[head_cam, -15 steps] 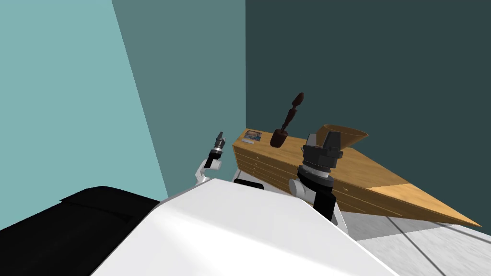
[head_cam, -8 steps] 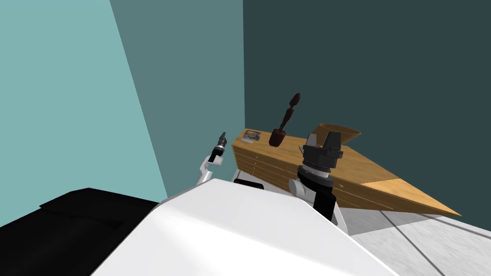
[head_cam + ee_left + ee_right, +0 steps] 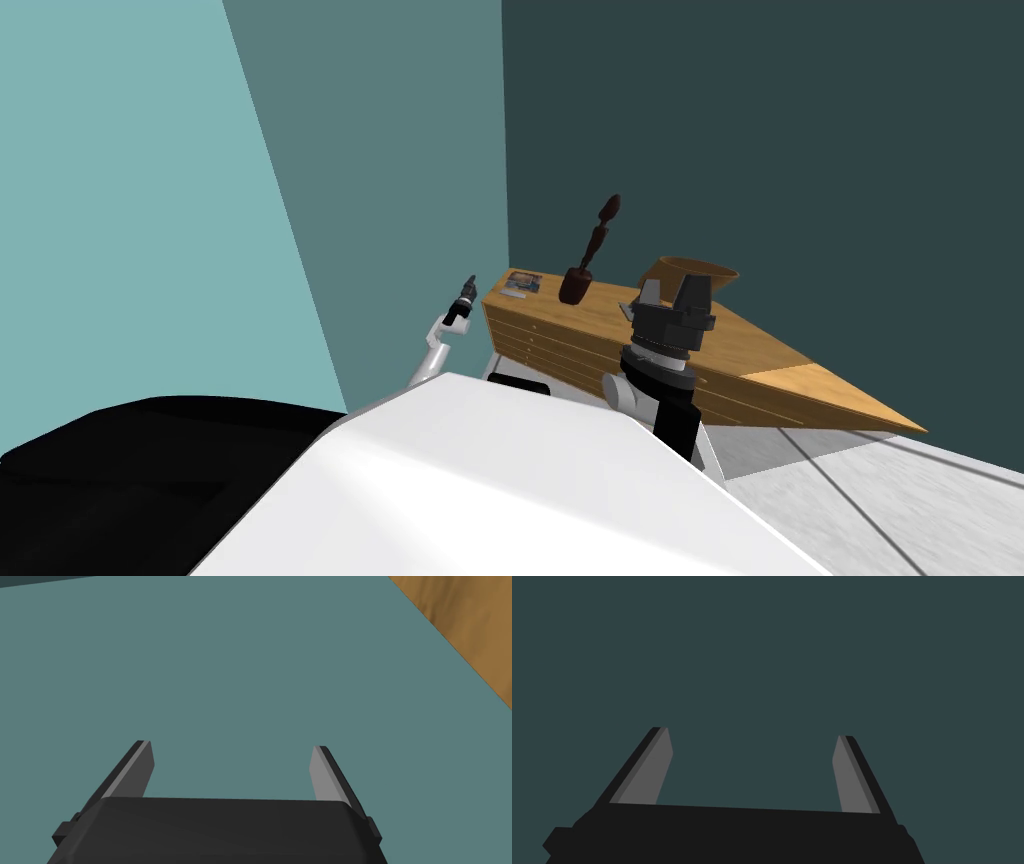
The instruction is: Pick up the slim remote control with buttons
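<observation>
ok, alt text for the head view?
A wooden chest of drawers stands against a dark teal wall, carrying a dark brown turned ornament, a wooden bowl and a small flat item at one end, too small to identify. The right gripper, open, is raised before the chest; the left gripper is beside that end.

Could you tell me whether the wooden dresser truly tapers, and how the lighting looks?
Head view: the wide lens stretches the dresser into a wedge, likely no true taper. Left wrist view: flat, even light, no glare. Right wrist view: evenly dim.
</observation>
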Robot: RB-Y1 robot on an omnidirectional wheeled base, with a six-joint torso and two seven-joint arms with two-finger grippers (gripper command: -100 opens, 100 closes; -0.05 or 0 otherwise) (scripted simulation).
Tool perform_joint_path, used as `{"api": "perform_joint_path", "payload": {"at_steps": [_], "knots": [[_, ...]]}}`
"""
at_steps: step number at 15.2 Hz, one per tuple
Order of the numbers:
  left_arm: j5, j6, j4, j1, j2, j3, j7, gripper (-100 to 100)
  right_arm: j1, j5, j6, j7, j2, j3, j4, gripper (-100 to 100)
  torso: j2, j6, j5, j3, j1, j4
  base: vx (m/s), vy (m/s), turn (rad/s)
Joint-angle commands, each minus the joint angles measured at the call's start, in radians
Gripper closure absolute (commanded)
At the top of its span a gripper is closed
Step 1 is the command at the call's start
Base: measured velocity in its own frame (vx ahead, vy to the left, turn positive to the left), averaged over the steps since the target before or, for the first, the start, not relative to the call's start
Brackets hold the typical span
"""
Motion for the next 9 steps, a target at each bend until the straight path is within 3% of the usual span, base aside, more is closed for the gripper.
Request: {"api": "perform_joint_path", "payload": {"at_steps": [1, 2, 4, 5, 6, 8, 9], "knots": [[0.005, 0.05, 0.05, -0.05, 0.007, 0.003, 0.0, -100, 0.0, 0.0, 0.0, 0.0, 0.0, 0.0, 0.0, 0, 0.0, 0.0, 0.0, 0.0, 0.0, 0.0, -0.011, 0.004, -0.053], [0.005, 0.055, 0.057, -0.053, 0.007, 0.003, 0.0, -100, 0.0, 0.0, 0.0, 0.0, 0.0, 0.0, 0.0, 0, 0.0, 0.0, 0.0, 0.0, 0.0, 0.0, -0.007, 0.003, -0.021], [0.011, 0.108, 0.11, -0.112, 0.013, 0.006, -0.002, -100, 0.0, 0.0, 0.0, 0.0, 0.0, 0.0, 0.0, 0, 0.0, 0.0, 0.0, 0.0, 0.0, 0.0, -0.008, 0.004, -0.048], [0.011, 0.116, 0.119, -0.114, 0.013, 0.006, -0.002, -100, 0.0, 0.0, 0.0, 0.0, 0.0, 0.0, 0.0, 0, 0.0, 0.0, 0.0, 0.0, 0.0, 0.0, -0.005, 0.003, -0.024], [0.016, 0.145, 0.157, -0.154, 0.019, 0.01, -0.004, -100, 0.0, 0.0, 0.0, 0.0, 0.0, 0.0, 0.0, 0, 0.0, 0.0, 0.0, 0.0, 0.0, 0.0, -0.006, 0.002, -0.036], [0.016, 0.178, 0.182, -0.176, 0.019, 0.01, -0.004, -100, 0.0, 0.0, 0.0, 0.0, 0.0, 0.0, 0.0, 0, 0.0, 0.0, 0.0, 0.0, 0.0, 0.0, -0.005, 0.003, -0.038], [0.022, 0.201, 0.219, -0.213, 0.024, 0.014, -0.006, -100, 0.0, 0.0, 0.0, 0.0, 0.0, 0.0, 0.0, 0, 0.0, 0.0, 0.0, 0.0, 0.0, 0.0, -0.005, 0.004, -0.053]]}}
